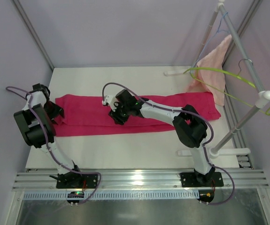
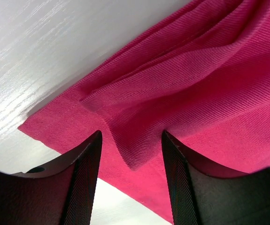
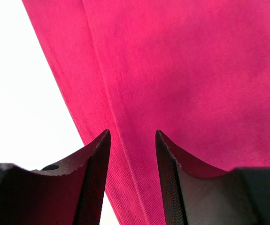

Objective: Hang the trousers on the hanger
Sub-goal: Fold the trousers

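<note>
site: white bench (image 1: 125, 154), two arms mounted at its near edge.

trousers (image 1: 135, 115): lying flat on the bench, folded into one long magenta band that runs left to right across the middle. the left end lies at the left arm. the right end reaches the right side of the bench, near the rack (image 1: 247, 70).

hanger (image 1: 219, 75): lime green, hung on the sloping rail of the rack at the right rear, off the bench surface and apart from the trousers. a pale pink towel (image 1: 214, 61) hangs from the same rail just beside it, its lower corner close to the right end of the trousers.

left claw (image 2: 131, 136): positioned at the left end of the trousers, jaws standing apart. in the wrist view a raised fold of the cloth sits between the two fingers (image 2: 85, 178) and is not pinched. nothing held.

right claw (image 3: 132, 133): positioned over the middle of the trousers, towards their near edge, jaws standing apart. in the wrist view the cloth below is smooth, with a lengthwise crease running between the fingers (image 3: 95, 178). nothing held. whether the tips touch the cloth cannot be told from this angle, though they appear very close.
</note>
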`<state>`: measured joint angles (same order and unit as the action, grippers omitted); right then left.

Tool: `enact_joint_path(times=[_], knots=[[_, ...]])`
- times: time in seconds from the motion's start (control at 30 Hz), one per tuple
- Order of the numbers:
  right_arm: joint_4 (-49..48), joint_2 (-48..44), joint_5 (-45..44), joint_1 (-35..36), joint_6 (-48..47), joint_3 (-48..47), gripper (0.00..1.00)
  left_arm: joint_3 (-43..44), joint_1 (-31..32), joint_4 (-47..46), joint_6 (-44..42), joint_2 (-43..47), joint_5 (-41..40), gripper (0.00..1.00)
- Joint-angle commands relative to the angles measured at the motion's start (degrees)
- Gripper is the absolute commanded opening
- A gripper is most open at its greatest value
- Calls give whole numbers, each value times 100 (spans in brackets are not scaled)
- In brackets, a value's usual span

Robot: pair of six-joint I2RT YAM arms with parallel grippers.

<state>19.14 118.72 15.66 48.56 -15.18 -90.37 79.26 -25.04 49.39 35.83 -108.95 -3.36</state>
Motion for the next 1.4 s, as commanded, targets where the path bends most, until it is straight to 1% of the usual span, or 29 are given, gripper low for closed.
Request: enact_joint_path(times=[0.0,0.13,0.23,0.37,0.4,0.43,0.47,0.57,0.6,0.63,0.67,0.7,0.73,0.77,0.87,0.97,1.03,1.2,1.37], knots=[[47,-32,-221,13,-775,238,46,28,-36,-272,266,14,-139,54],[204,90,-555,75,-952,345,46,-104,-71,-333,266,-206,-350,53],[205,204,-810,75,-908,344,45,62,-72,-351,196,-364,-429,53],[169,327,-880,119,-820,301,41,825,-71,-184,-6,-794,-456,52],[135,354,-915,145,-794,300,41,1254,-71,-1,-58,-978,-456,52],[99,380,-994,198,-741,309,40,1406,-80,44,-172,-1032,-447,52],[82,398,-1012,216,-715,318,39,1521,-72,80,-217,-1041,-429,53],[29,521,-1372,295,-592,248,31,1742,-71,176,-358,-761,-569,55],[11,521,-1477,312,-574,256,28,1681,-80,177,-340,-577,-700,55],[-58,495,-1539,312,-556,256,19,1384,-80,55,-332,-210,-850,57],[-94,469,-1540,312,-556,274,15,1190,-80,-33,-288,29,-860,58],[-138,433,-1766,304,-574,291,11,996,-72,-147,-270,214,-851,59],[-216,381,-1838,312,-574,318,4,768,-80,-218,-244,512,-851,59],[-217,354,-1943,312,-617,309,4,392,-80,-349,-148,619,-816,61],[-287,197,-1988,304,-644,318,4,-286,-80,-639,-16,796,-509,61],[-401,12,-1970,312,-592,396,4,-473,-107,-685,222,682,-403,61],[-691,-164,-2049,304,-469,554,4,-561,-107,-711,371,690,-455,61],[-1332,-726,-2190,260,-126,1091,4,-727,-133,-764,679,1006,-657,62],[-1491,-815,-2067,251,199,1170,4,-1158,-150,-1080,934,1262,-816,59]])
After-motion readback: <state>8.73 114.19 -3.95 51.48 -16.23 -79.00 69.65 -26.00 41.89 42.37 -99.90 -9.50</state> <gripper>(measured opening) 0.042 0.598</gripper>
